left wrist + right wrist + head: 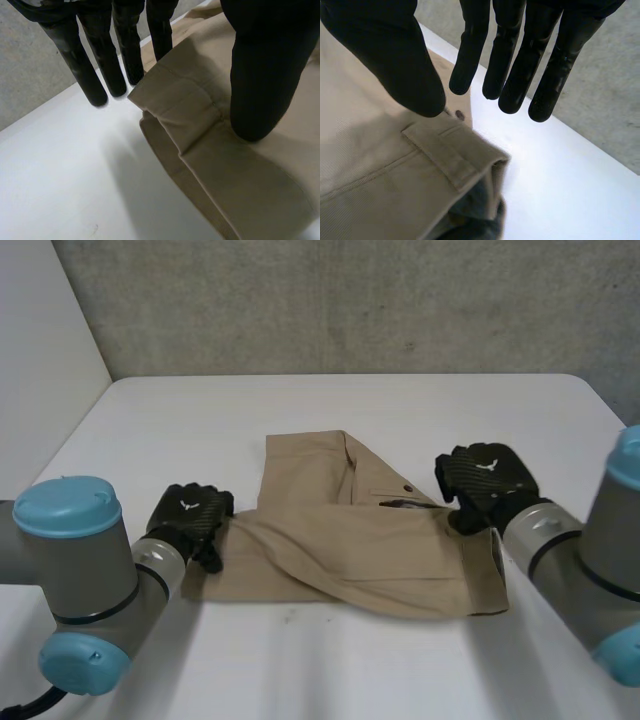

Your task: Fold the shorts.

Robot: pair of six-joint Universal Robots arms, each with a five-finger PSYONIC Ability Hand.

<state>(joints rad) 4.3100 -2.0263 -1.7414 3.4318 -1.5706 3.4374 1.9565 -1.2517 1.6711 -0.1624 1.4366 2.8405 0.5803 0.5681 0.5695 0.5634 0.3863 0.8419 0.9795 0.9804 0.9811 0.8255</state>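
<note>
Tan shorts [350, 540] lie on the white table [300, 410], partly folded, with one flap turned up toward the back. My left hand [190, 515] is at their left end. In the left wrist view its thumb [260, 75] rests on the shorts [200, 140] near a hem corner, and its straight fingers [100, 65] reach the table just past that corner. My right hand [487, 478] is at the right end by the waistband. There its thumb [385, 50] hovers over the shorts [370, 165] near a dark button [460, 115], with straight fingers [520, 60] spread over the table beyond the edge.
A grey wall [350, 300] stands behind the table. The table's left edge [70, 435] slants away at the far left. Bare tabletop lies behind the shorts and in front of them.
</note>
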